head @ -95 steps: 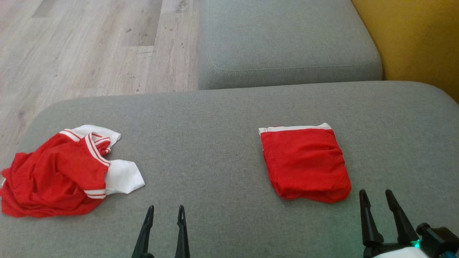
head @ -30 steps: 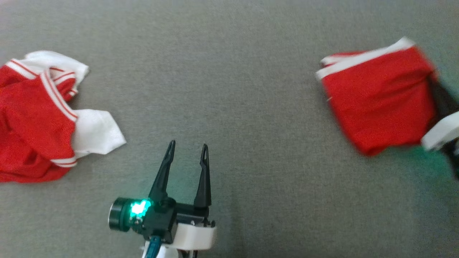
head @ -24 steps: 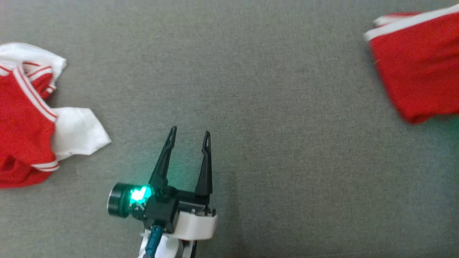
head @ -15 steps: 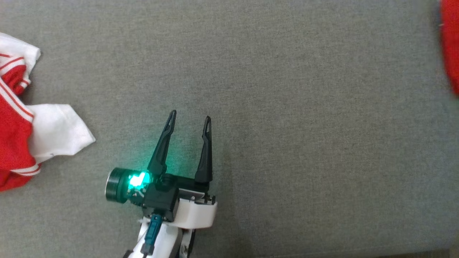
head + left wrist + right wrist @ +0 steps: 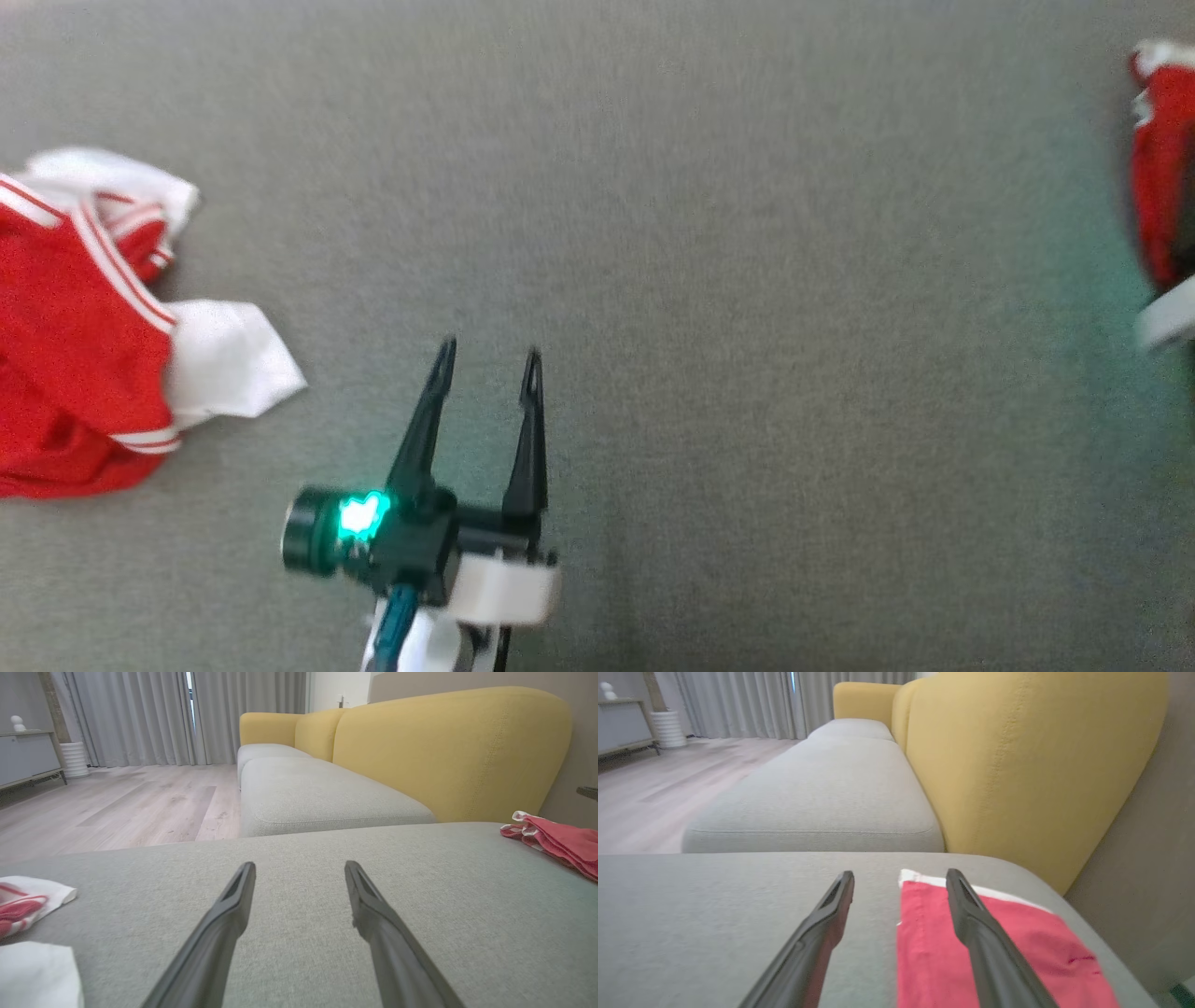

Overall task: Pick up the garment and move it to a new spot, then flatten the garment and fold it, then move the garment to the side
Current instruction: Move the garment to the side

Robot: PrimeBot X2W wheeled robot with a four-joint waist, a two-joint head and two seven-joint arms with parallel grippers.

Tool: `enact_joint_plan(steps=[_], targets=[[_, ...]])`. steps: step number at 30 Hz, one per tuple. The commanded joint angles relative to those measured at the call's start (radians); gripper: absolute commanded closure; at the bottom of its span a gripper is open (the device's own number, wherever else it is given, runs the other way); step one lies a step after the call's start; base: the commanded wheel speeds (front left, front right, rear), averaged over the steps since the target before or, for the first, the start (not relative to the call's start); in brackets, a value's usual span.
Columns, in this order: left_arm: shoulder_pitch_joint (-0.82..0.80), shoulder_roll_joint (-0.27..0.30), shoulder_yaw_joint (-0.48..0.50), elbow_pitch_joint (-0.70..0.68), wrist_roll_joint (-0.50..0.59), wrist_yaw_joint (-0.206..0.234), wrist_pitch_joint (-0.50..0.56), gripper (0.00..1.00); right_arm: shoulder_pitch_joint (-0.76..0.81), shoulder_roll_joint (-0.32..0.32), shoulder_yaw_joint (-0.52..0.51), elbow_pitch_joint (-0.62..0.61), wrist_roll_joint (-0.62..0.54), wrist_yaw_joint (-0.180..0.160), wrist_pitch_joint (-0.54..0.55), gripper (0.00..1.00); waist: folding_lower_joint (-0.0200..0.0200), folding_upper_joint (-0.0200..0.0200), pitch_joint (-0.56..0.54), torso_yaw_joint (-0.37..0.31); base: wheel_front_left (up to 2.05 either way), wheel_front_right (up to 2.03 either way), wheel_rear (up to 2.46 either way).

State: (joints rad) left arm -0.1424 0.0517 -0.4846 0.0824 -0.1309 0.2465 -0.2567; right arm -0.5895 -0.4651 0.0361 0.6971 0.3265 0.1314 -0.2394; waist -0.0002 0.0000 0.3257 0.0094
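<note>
Shifted rightward since three seconds ago, the folded garment (image 5: 994,952) lies at the edge of the cushion (image 5: 747,373), the right pincer (image 5: 900,874) released above it. Lifting that pincer straight off should keep the folds neat. The left pincer (image 5: 489,349) gapes over cushion near a crumpled garment (image 5: 84,355), yellow backrest (image 5: 1017,765) and wood floor (image 5: 117,807) beyond.

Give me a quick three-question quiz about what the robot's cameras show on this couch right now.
1. True or false: the left gripper grips the crumpled red-and-white garment.
2. The sofa back is: A blue, B yellow, C green.
3. How many garments lie on the grey cushion?
Key: 1 false, its fingers stand open over bare cushion. 2 B. 3 two: the crumpled one and the folded red garment.
</note>
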Motion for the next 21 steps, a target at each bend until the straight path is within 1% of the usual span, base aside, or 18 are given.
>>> enact_joint_plan(steps=[1, 5, 8, 10, 13, 16, 19, 20, 21], targets=[[0.023, -0.001, 0.029, -0.023, -0.009, 0.005, -0.005, 0.0, 0.054, 0.008, 0.023, -0.047, -0.004, -0.001, -0.014, 0.0, 0.0002, 0.0, -0.102, 0.02, 0.0, 0.0, 0.0], [0.083, -0.001, 0.046, -0.009, -0.031, 0.012, -0.005, 0.0, 0.188, 0.125, 0.085, -0.119, 0.013, -0.001, -0.018, 0.0, 0.0002, 0.0, -0.209, 0.037, 0.0, 0.0, 0.0], [0.133, -0.001, 0.061, -0.003, -0.049, 0.016, -0.005, 0.0, 0.295, 0.196, 0.135, -0.168, 0.034, -0.001, -0.02, 0.0, 0.0002, 0.0, -0.281, 0.049, 0.0, 0.0, 0.0], [0.166, -0.001, 0.071, -0.004, -0.058, 0.014, -0.005, 0.0, 0.363, 0.236, 0.142, -0.207, 0.036, -0.001, -0.021, 0.0, 0.0002, 0.0, -0.323, 0.055, 0.0, 0.0, 0.0], [0.202, -0.001, 0.095, -0.033, -0.064, 0.018, -0.005, 0.0, 0.463, 0.282, 0.145, -0.317, 0.012, -0.001, -0.022, 0.0, 0.0002, 0.0, -0.353, 0.06, 0.0, 0.0, 0.0], [0.232, -0.001, 0.117, -0.063, -0.061, 0.022, -0.005, 0.0, 0.566, 0.321, 0.111, -0.431, -0.022, -0.001, -0.022, 0.0, 0.0002, 0.0, -0.378, 0.067, 0.0, 0.0, 0.0], [0.266, -0.001, 0.134, -0.077, -0.052, 0.012, -0.005, 0.0, 0.667, 0.353, 0.074, -0.51, -0.054, -0.001, -0.022, 0.0, 0.0002, 0.0, -0.401, 0.069, 0.0, 0.0, 0.0], [0.288, -0.001, 0.145, -0.078, -0.037, 0.001, -0.005, 0.0, 0.722, 0.367, 0.072, -0.532, -0.062, -0.001, -0.022, 0.0, 0.0002, 0.0, -0.414, 0.068, 0.0, 0.0, 0.0], [0.298, -0.001, 0.15, -0.079, -0.032, -0.004, -0.005, 0.0, 0.742, 0.37, 0.079, -0.541, -0.069, -0.001, -0.022, 0.0, 0.0002, 0.0, -0.42, 0.067, 0.0, 0.0, 0.0]])
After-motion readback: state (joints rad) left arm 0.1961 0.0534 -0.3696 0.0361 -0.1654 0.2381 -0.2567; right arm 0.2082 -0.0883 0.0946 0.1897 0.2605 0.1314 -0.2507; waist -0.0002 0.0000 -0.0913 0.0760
